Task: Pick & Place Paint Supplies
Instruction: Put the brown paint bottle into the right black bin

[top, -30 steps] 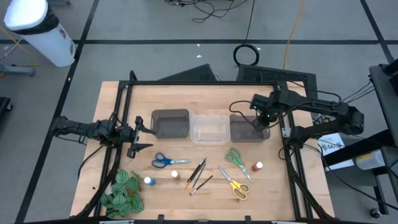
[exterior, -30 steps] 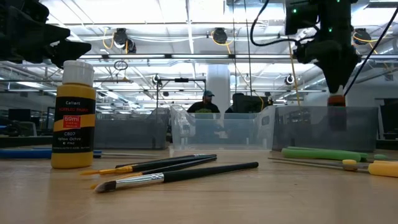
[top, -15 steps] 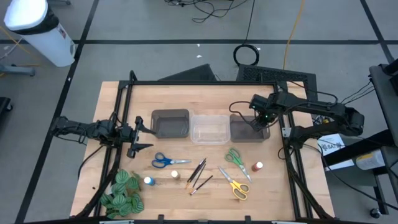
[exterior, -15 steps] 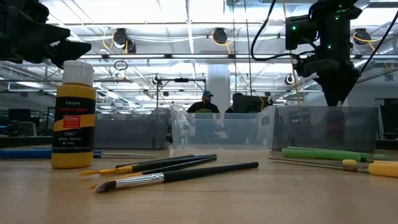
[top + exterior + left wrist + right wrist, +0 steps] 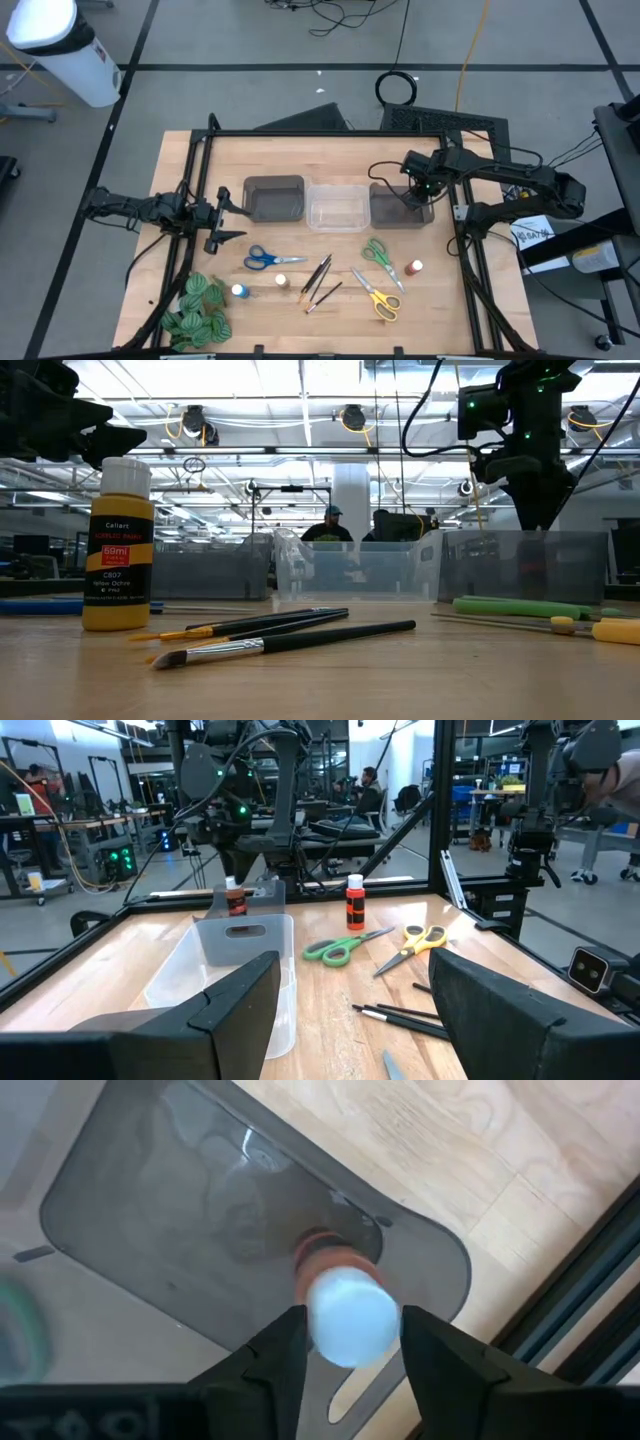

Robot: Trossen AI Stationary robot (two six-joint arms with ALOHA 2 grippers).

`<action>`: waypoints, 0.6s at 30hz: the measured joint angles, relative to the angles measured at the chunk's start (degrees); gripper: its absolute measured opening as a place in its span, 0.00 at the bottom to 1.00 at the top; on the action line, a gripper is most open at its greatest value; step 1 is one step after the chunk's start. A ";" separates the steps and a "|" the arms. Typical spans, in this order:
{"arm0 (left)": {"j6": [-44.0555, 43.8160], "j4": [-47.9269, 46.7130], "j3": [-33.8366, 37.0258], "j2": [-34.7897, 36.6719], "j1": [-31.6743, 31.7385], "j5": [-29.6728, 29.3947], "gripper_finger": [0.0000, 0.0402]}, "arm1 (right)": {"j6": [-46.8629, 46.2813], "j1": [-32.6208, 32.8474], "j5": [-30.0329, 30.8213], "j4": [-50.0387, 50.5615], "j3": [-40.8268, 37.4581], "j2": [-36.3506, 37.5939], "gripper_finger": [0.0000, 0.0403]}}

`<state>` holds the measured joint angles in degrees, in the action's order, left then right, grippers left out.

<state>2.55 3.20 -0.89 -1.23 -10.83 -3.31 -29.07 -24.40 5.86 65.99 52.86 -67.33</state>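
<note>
My right gripper (image 5: 418, 193) hangs over the right grey bin (image 5: 392, 214), opening to let go of a small paint bottle (image 5: 335, 1275) with a pale cap and red-brown body. The left wrist view shows this bottle (image 5: 236, 901) down inside that bin. My left gripper (image 5: 225, 215) waits open near the table's left edge. Lying on the wood are blue scissors (image 5: 262, 259), green scissors (image 5: 378, 253), yellow scissors (image 5: 380, 300) and dark paintbrushes (image 5: 318, 280). Three bottles stand there: blue-capped (image 5: 240, 291), yellow (image 5: 282, 282) and red (image 5: 415, 268). My right gripper has the bottle's pale cap (image 5: 352, 1320) between its two fingers (image 5: 285, 1355), coming from above and pointing down. The bottle is upright below the fingers, its red-brown body inside the right grey bin. Whether its base touches the bin floor I cannot tell.
A left grey bin (image 5: 273, 198) and a clear bin (image 5: 337, 205) stand in a row with the right one. A green striped leafy bunch (image 5: 197, 312) lies at the near left corner. A black frame (image 5: 330, 133) edges the table. People sit in the room behind.
My right gripper has gone down with the bottle, so the bottle that hung above the right grey bin's rim now sits behind its wall. It has shifted slightly toward the table's left. The left arm has kept still.
</note>
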 joint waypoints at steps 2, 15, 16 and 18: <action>0.00 0.00 0.00 0.02 0.00 0.00 0.67 | -0.01 0.00 0.01 -0.36 0.00 0.00 0.38; 0.00 -0.01 0.00 0.02 -0.02 0.00 0.67 | 1.69 0.00 -0.05 -2.29 0.00 0.15 0.38; 0.00 -0.01 0.01 0.01 0.00 0.00 0.67 | 1.71 0.00 -0.05 -2.15 0.00 0.38 0.38; 0.00 0.00 0.00 0.01 -0.01 0.00 0.67 | 1.74 0.00 -0.08 -1.93 0.00 0.94 0.38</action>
<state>2.55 3.20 -0.89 -1.22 -10.84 -3.31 -27.33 -24.40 5.77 64.06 52.86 -66.39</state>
